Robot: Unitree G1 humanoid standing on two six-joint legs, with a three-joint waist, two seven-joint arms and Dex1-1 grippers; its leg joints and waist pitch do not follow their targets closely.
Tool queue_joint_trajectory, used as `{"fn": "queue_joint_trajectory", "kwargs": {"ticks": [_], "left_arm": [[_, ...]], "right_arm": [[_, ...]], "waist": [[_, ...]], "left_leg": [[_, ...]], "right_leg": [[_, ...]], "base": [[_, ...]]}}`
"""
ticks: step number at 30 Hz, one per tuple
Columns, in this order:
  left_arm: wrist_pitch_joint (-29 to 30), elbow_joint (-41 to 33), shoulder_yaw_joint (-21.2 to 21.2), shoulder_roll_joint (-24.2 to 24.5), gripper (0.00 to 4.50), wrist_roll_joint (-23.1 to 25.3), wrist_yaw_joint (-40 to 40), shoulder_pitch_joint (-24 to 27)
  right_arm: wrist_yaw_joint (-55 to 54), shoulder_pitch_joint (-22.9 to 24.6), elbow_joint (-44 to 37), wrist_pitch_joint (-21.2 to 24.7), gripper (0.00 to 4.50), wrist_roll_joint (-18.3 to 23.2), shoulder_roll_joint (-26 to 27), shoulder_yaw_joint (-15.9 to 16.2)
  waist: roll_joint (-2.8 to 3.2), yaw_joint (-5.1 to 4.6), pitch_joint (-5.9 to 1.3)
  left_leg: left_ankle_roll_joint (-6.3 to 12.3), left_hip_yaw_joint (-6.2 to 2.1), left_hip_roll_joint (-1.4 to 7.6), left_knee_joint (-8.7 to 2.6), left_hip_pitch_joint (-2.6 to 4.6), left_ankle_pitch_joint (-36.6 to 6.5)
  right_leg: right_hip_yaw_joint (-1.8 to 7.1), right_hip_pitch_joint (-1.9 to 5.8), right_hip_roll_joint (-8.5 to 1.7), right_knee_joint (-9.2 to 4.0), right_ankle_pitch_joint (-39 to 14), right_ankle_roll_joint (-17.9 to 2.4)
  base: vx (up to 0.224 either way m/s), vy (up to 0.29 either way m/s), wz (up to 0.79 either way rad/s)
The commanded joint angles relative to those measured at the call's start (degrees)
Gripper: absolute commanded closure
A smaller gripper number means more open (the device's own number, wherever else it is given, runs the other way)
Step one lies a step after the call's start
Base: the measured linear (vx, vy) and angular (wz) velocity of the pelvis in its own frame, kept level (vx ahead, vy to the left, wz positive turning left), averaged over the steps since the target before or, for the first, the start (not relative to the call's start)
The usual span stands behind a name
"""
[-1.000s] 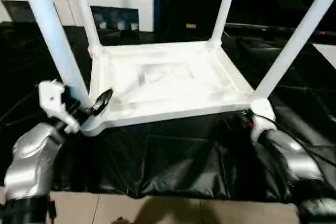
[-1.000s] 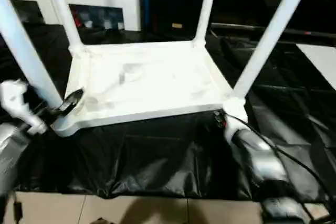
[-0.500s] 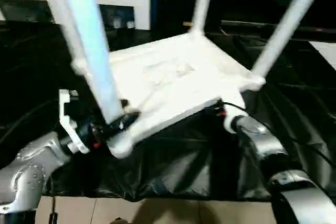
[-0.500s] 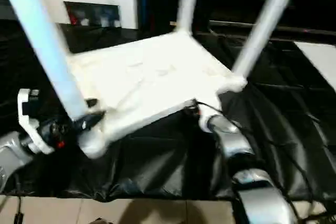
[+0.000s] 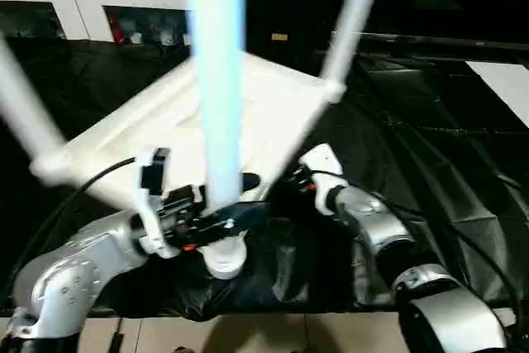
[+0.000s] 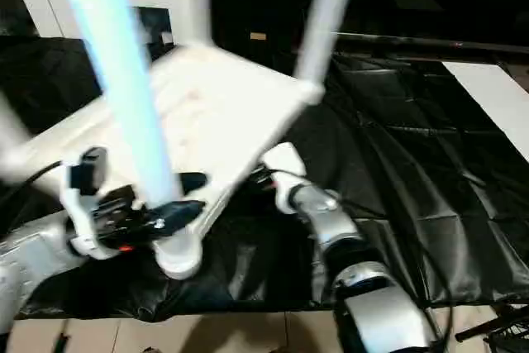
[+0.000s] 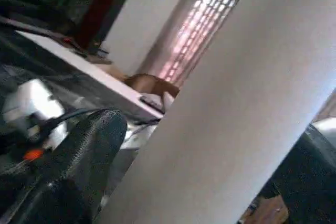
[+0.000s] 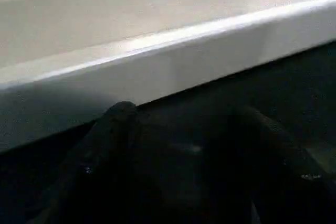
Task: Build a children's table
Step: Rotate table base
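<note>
Left gripper (image 5: 216,219) clamps the base of the nearest leg (image 5: 216,80) of the upturned children's table (image 5: 198,126); in the left wrist view its black fingers (image 7: 84,166) sit on either side of the white tube, pressed against it. Below the grip, the leg's round corner socket (image 5: 223,258) hangs just above the black sheet (image 5: 430,130) that covers the floor.

To the right, the right gripper (image 6: 263,178) reaches under the table's right edge; the right wrist view shows its two fingers (image 8: 113,150) spread apart beneath the white rim, closed on nothing.

The table top is tilted, its near corner lifted, with another leg (image 5: 351,14) rising from the far right corner and a third leg (image 5: 21,109) slanting off at the left. Farther back stands a white cabinet (image 5: 91,2) with glass doors; what it holds is too blurred to name.
</note>
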Motion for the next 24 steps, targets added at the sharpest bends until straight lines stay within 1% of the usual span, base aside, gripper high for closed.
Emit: {"fn": "queue_joint_trajectory", "kwargs": {"ticks": [1, 2, 3, 5, 6, 7, 8, 9, 10, 11, 12, 13, 14, 15, 16, 17, 18, 20, 21, 23, 24], "left_arm": [[-0.11, -1.51, -3.35, -1.49, 0.02, 0.55, 0.2, -1.75], [-0.68, -1.07, -3.95, -2.09, 0.02, 1.58, 0.6, -2.26], [-2.94, 0.93, -5.43, -3.6, 0.02, 5.1, 2.0, -3.71], [-3.82, 1.9, -6.05, -4.14, 0.02, 6.56, 2.58, -4.37], [-5.38, 3.62, -7.27, -4.84, 0.02, 8.7, 3.16, -5.63], [-7.43, 6.08, -8.75, -6.02, 0.02, 11.55, 4.35, -7.5], [-7.77, 6.43, -8.95, -6.22, 0.02, 11.97, 4.55, -7.77], [-8.63, 7.3, -9.39, -6.75, 0.02, 13.02, 5.07, -8.43], [-9.56, 8.21, -9.78, -7.3, 0.02, 14.05, 5.55, -9.07], [-10.3, 8.92, -10.07, -7.61, 0.02, 14.95, 5.98, -9.53], [-12.95, 11.39, -10.9, -7.99, 0.02, 18.32, 7.4, -10.83], [-14.12, 12.39, -11.27, -7.92, 0.02, 19.93, 7.77, -11.24], [-14.12, 12.39, -11.27, -7.92, 0.02, 19.93, 7.77, -11.24], [-17.31, 14.67, -12.3, -7.29, 0.02, 24.29, 9.23, -11.96], [-18.9, 15.94, -12.92, -6.39, 0.02, 26.55, 9.45, -12.2], [-19.91, 16.84, -13.3, -5.89, 0.02, 27.79, 9.33, -12.37], [-21.54, 17.66, -13.28, -5.06, 0.02, 28.72, 8.44, -12.24], [-21.85, 17.92, -13.1, -4.76, 0.02, 28.82, 7.96, -12.1], [-22.84, 18.2, -13.53, -2.28, 0.02, 29.46, 4.55, -11.28], [-23.12, 18.21, -13.9, -0.95, 0.02, 29.67, 2.64, -10.86], [-22.63, 18.22, -14.47, 1.14, 0.02, 29.39, -0.59, -10.31]], "right_arm": [[1.68, -2.17, 0.26, -1.7, 1.37, -0.18, 1.39, 1.16], [1.65, -2.21, 0.44, -1.91, 1.37, -0.4, 1.45, 1.15], [1.59, -2.26, 0.79, -2.12, 1.37, -0.59, 1.52, 0.97], [1.8, -2.3, 0.97, -2.14, 1.37, -0.54, 1.55, 0.81], [2.15, -2.34, 1.08, -2.19, 1.37, -0.43, 1.51, 0.67], [2.48, -2.41, 1.12, -2.26, 1.37, -0.31, 1.43, 0.47], [2.53, -2.42, 1.13, -2.29, 1.37, -0.3, 1.41, 0.44], [2.72, -2.42, 1.15, -2.42, 1.37, -0.26, 1.37, 0.32], [2.94, -2.38, 1.09, -2.59, 1.37, -0.14, 1.26, 0.2], [2.89, -2.37, 1.1, -2.72, 1.37, -0.1, 1.13, 0.11], [1.4, -2.5, 1.4, -2.95, 1.37, -0.06, 0.48, -0.51], [0.71, -2.62, 1.65, -3.07, 1.37, -0.05, 0.15, -0.9], [0.71, -2.62, 1.65, -3.07, 1.37, -0.05, 0.15, -0.9], [-0.03, -2.72, 1.85, -3.28, 1.37, 0.18, -0.79, -1.74], [-0.19, -2.67, 1.83, -3.48, 1.37, 0.52, -1.77, -2.44], [-0.24, -2.65, 1.84, -3.64, 1.37, 0.73, -2.36, -2.85], [0.33, -2.39, 1.38, -3.83, 1.37, 1.15, -3.66, -3.5], [0.79, -2.19, 1.06, -3.92, 1.37, 1.31, -4.2, -3.75], [3.9, -1.19, -0.42, -4.3, 1.37, 2.02, -6.44, -4.26], [5.62, -0.56, -1.4, -4.55, 1.37, 2.22, -7.47, -4.23], [8.67, 0.56, -3.06, -5.16, 1.37, 2.25, -9.06, -3.78]], "waist": [[0.8, 0.46, -3.62], [0.75, 0.5, -3.6], [0.4, 0.73, -3.55], [0.53, 0.82, -3.42], [0.42, 0.82, -3.46], [0.7, 0.87, -3.4], [0.56, 0.81, -3.35], [0.44, 0.96, -3.52], [0.69, 1.02, -3.51], [0.47, 0.94, -3.57], [0.77, 0.93, -3.59], [0.68, 0.96, -3.66], [0.66, 1.08, -3.72], [0.94, 1.1, -3.78], [0.8, 1.12, -3.77], [0.75, 1.16, -3.8], [0.77, 1.32, -3.78], [0.7, 1.4, -3.8], [0.68, 1.43, -3.83], [0.62, 1.45, -3.77], [0.59, 1.43, -3.71]], "left_leg": [[-0.78, 0.51, 0.56, -3.99, 0.54, -13.28], [-0.76, 0.57, 0.56, -3.98, 0.58, -13.43], [-0.75, 0.56, 0.61, -4.04, 0.58, -13.75], [-1.02, 0.53, 0.64, -4.11, 0.69, -14.93], [-1.34, 0.5, 0.63, -4.09, 0.64, -15.44], [-1.43, 0.43, 0.58, -4.14, 0.64, -15.75], [-1.43, 0.51, 0.62, -4.14, 0.75, -16.3], [-1.54, 0.42, 0.6, -4.06, 0.69, -16.08], [-1.57, 0.35, 0.56, -4.09, 0.57, -15.89], [-1.61, 0.33, 0.56, -4.06, 0.44, -15.58], [-1.52, 0.36, 0.54, -3.99, 0.62, -15.52], [-1.43, 0.41, 0.49, -3.88, 0.67, -15.39], [-1.36, 0.35, 0.52, -3.91, 0.68, -15.16], [-1.3, 0.24, 0.52, -3.95, 0.45, -14.35], [-1.0, 0.28, 0.55, -3.91, 0.61, -14.67], [-0.82, 0.26, 0.57, -3.87, 0.57, -14.77], [-0.82, 0.28, 0.56, -3.87, 0.59, -14.81], [-0.97, 0.32, 0.54, -3.84, 0.58, -14.76], [-0.87, 0.28, 0.5, -3.84, 0.52, -14.88], [-0.54, 0.29, 0.5, -3.83, 0.59, -15.29], [-0.28, 0.31, 0.5, -3.84, 0.52, -15.3]], "right_leg": [[1.75, 2.67, -2.07, -3.31, -7.64, -13.01], [1.77, 2.63, -2.04, -3.4, -7.75, -13.01], [1.8, 2.72, -2.11, -3.46, -8.65, -12.73], [1.82, 2.56, -2.21, -3.75, -10.79, -11.92], [1.86, 2.61, -2.28, -3.73, -11.69, -11.49], [1.83, 2.56, -2.26, -3.88, -12.38, -11.14], [1.87, 2.4, -2.23, -4.13, -13.06, -10.87], [1.93, 2.56, -2.39, -4.0, -13.07, -10.56], [1.92, 2.65, -2.44, -3.98, -13.02, -10.52], [1.87, 2.74, -2.41, -3.98, -12.97, -10.43], [1.87, 2.56, -2.31, -4.15, -12.45, -10.43], [1.9, 2.55, -2.29, -4.02, -12.03, -10.58], [1.86, 2.65, -2.35, -3.97, -11.76, -10.7], [1.76, 2.78, -2.37, -3.85, -10.68, -11.15], [1.74, 2.63, -2.29, -4.05, -10.65, -11.09], [1.76, 2.78, -2.4, -3.83, -10.66, -11.18], [1.74, 2.75, -2.43, -3.91, -11.02, -11.27], [1.73, 2.76, -2.39, -3.83, -10.94, -11.56], [1.68, 2.85, -2.37, -3.78, -11.07, -11.6], [1.66, 2.76, -2.32, -3.86, -11.57, -11.64], [1.68, 2.73, -2.31, -3.9, -11.82, -11.66]], "base": [[0.0, 0.0, 0.0], [0.0, 0.0, 0.0], [0.0, 0.0, 0.0], [0.0, 0.0, 0.0], [0.0, 0.0, 0.0], [0.0, 0.0, 0.0], [0.0, 0.0, 0.0], [0.0, 0.0, 0.0], [0.0, 0.0, 0.0], [0.0, 0.0, 0.0], [0.0, 0.0, 0.0], [0.0, 0.0, 0.0], [0.0, 0.0, 0.0], [0.0, 0.0, 0.0], [0.0, 0.0, 0.0], [0.0, 0.0, 0.0], [0.0, 0.0, 0.0], [0.0, 0.0, 0.0], [0.0, 0.0, 0.0], [0.0, 0.0, 0.0], [0.0, 0.0, 0.0]]}}
